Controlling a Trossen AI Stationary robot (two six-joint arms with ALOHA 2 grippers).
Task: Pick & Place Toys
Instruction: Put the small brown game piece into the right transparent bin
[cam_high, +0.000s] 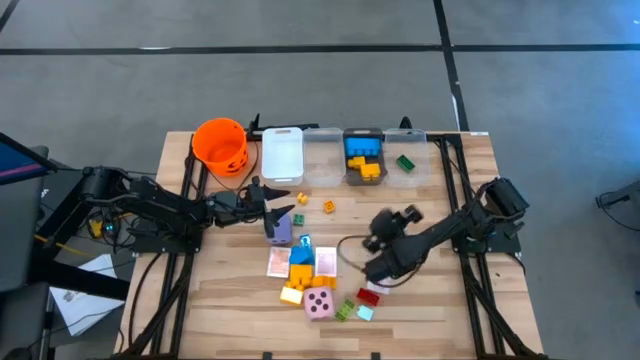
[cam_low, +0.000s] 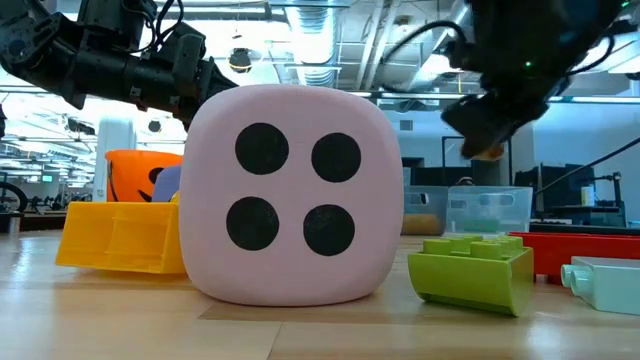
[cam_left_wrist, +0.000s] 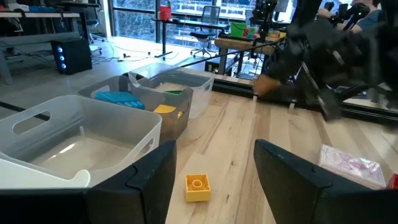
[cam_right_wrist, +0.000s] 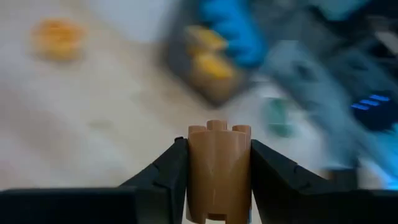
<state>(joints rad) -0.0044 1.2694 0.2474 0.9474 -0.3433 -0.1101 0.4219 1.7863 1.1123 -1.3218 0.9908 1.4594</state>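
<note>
Wooden worktop (cam_high: 230, 300) had bare strips along side edges. Right gripper (cam_right_wrist: 219, 167) clamped brown round brick (cam_right_wrist: 219, 171) mid-table; left gripper (cam_left_wrist: 214, 171) hung open beside white bin (cam_left_wrist: 68, 146).

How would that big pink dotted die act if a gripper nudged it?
The pink die looks soft with rounded corners, so it would probably give, then slide or tumble. It sits flat now, touching the yellow brick, which might shift too.

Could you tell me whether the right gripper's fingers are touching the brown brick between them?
Touching: the right wrist view shows both fingers pressed against the brown brick's sides, no gap.
</note>
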